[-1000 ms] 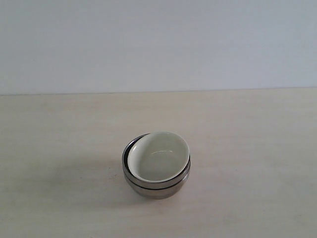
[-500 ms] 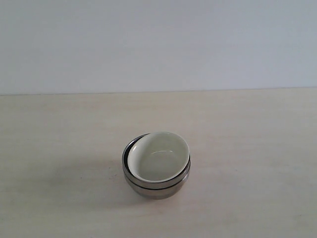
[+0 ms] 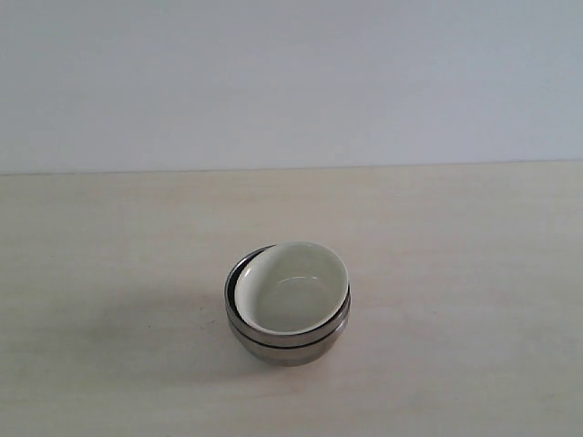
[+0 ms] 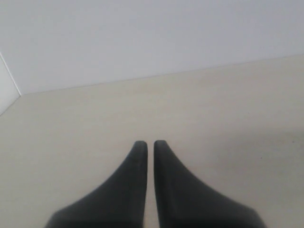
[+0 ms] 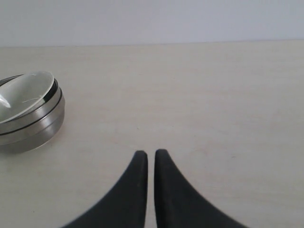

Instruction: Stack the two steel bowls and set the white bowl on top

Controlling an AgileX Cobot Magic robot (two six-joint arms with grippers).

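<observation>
Near right gripper, bowls stacked

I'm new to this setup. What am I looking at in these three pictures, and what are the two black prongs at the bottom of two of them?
This is a robot with two arms, each ending in a two-finger gripper. One picture comes from a camera off the arms that looks at the table; neither arm shows in it. The other two come from cameras on the wrists. The black prongs are the left gripper and the right gripper, both shut and holding nothing. On the table, the two steel bowls are nested, and the white bowl sits tilted in the upper one. The right wrist camera also catches this stack.
</observation>
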